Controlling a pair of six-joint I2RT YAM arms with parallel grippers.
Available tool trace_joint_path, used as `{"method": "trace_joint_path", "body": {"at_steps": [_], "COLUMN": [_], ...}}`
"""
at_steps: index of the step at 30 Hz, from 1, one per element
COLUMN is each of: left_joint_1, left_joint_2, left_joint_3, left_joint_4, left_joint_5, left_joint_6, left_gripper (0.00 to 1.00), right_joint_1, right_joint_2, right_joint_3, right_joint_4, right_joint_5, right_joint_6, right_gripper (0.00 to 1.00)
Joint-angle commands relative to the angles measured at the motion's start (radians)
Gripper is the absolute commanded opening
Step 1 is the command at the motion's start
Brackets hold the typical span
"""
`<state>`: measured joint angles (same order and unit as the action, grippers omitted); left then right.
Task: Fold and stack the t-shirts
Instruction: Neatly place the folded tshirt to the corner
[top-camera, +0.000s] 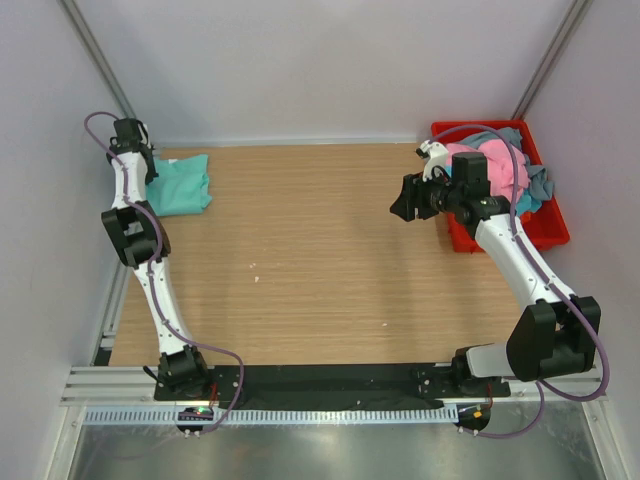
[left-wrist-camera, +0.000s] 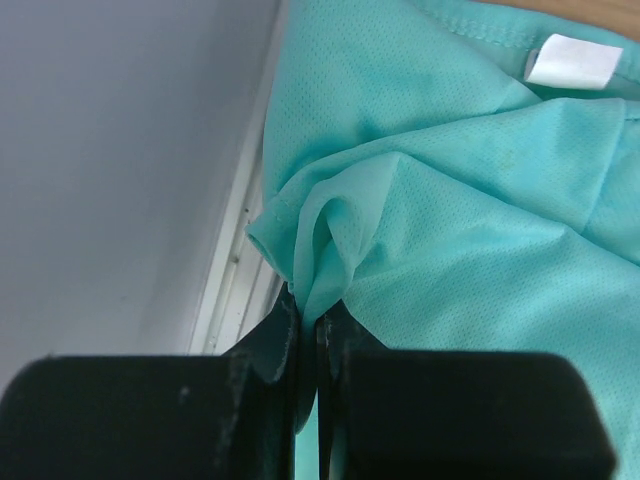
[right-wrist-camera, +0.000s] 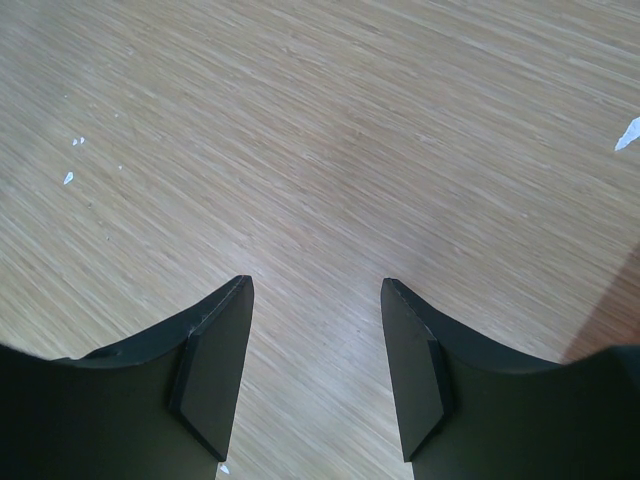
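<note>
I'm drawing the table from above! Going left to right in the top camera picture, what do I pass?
You pass the teal shirt → wooden table → right end effector → red bin piled with shirts.

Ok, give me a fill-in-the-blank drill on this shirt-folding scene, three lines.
1. The left gripper pinches a fold of the teal t-shirt, which lies at the table's far ____ corner.
2. The right gripper hangs ____ above bare wood, holding nothing.
3. The pink t-shirt lies with other shirts in the ____ bin.

Missing words: left; open; red.
</note>
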<state>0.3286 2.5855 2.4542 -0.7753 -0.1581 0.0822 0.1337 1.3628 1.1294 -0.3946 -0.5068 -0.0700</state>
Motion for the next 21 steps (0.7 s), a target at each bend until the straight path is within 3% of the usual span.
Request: {"method": "trace_joint_path", "body": {"at_steps": [1,21], "left_joint_1": [0.012,0.001], "left_joint_2": [-0.004,0.024], "left_joint_3": [0.051,0.012], "left_joint_4": [0.093,0.274], "left_joint_5": [-0.058,-0.155], "left_joint_6": [-0.003,0.12], "left_gripper": [0.0,0.03], "right_joint_1": [-0.009,-0.055], "right_joint_2": [-0.042,-0.041], "right_joint_3": [0.003,-0.031], "right_joint_4": [0.016,0.042], "right_joint_5": [0.007,-0.024], "right_joint_6": [-0.01,0.019], "right_gripper": [0.6,0.6]}}
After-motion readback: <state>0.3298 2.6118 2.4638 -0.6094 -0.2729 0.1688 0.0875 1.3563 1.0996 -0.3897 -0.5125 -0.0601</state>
